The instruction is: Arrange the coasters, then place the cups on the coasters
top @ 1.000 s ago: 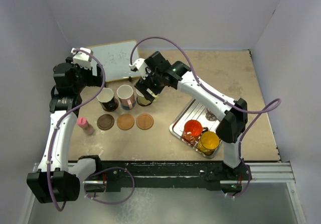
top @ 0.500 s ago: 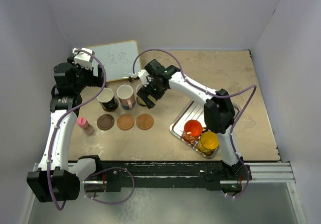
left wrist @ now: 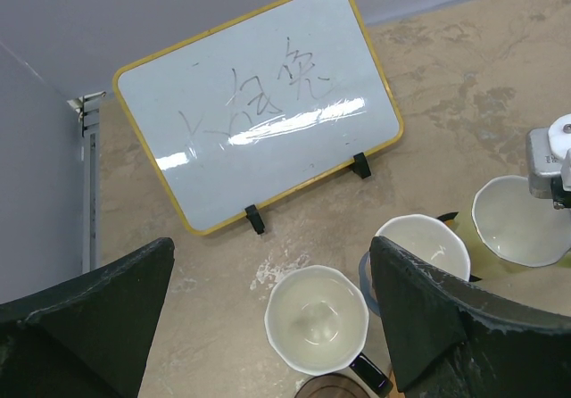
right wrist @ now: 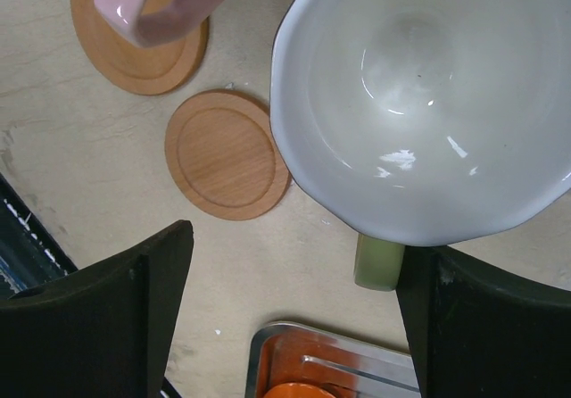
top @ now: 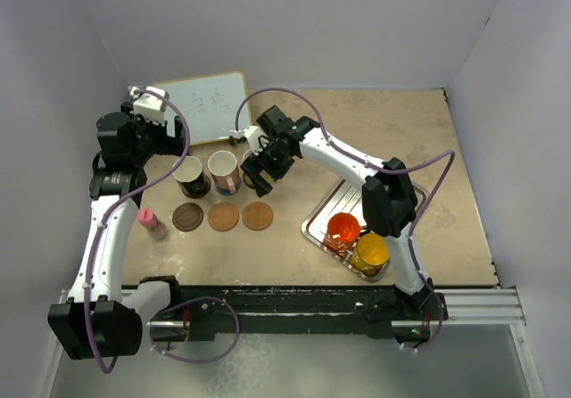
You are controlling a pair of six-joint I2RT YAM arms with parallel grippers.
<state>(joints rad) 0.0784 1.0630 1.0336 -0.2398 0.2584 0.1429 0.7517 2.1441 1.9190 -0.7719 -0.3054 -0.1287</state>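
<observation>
Three cups stand in a row: black, pink and yellow-green. In front of them lie a dark brown coaster and two tan coasters, all bare. The pink cup's lower part is blue-grey. My right gripper hangs open just over the yellow-green cup, whose handle is beside the right finger. My left gripper hovers open above the black cup. A red-orange cup and a yellow cup sit in the tray.
A metal tray lies right of the coasters. A whiteboard leans at the back left. A small pink bottle stands left of the dark brown coaster.
The right arm's elbow has swung in and its gripper has shifted slightly nearer over the yellow-green cup. The left arm and the cups have stayed put.
</observation>
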